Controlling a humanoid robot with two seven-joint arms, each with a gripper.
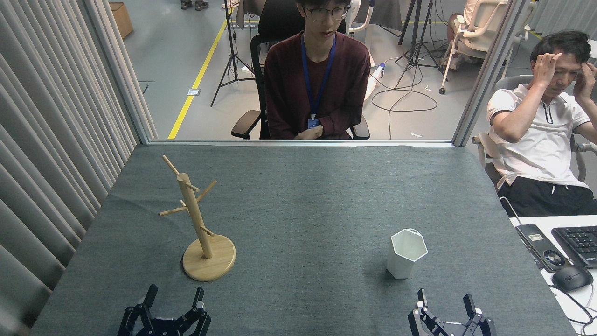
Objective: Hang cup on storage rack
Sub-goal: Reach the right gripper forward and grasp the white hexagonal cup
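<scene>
White cup [406, 252] stands upright on the grey surface [303, 196], right of centre, mouth up, with its small holed tab on the far rim. Wooden rack [198, 221] stands well apart from it on the left: a pole on a round disc base, thin pegs angling upward at several heights. Right gripper [445, 302] waits just short of the cup at the near edge, jaws spread and empty; left gripper [175, 294] sits near the rack's base, jaws likewise spread and empty. The task appears not yet begun.

Likely failure points, judged from this layout:

1. Grasp. The cup tapers toward its base and looks light; jaws closing low or off a flat face could squeeze it upward, twist it, or tip it over.
2. Tab access. The tab faces away from the robot, so a grip covering the far rim would block the hole, and the cup may need turning to present it to a peg.
3. Hanging. Pegs are thin and the hole small; slight misalignment would push the peg against the rim instead.
4. Rack stability. A sideways push high on the pole could rock or slide the base, unless the left gripper steadies it.

Two people sit beyond the surface, clear of the work.
</scene>
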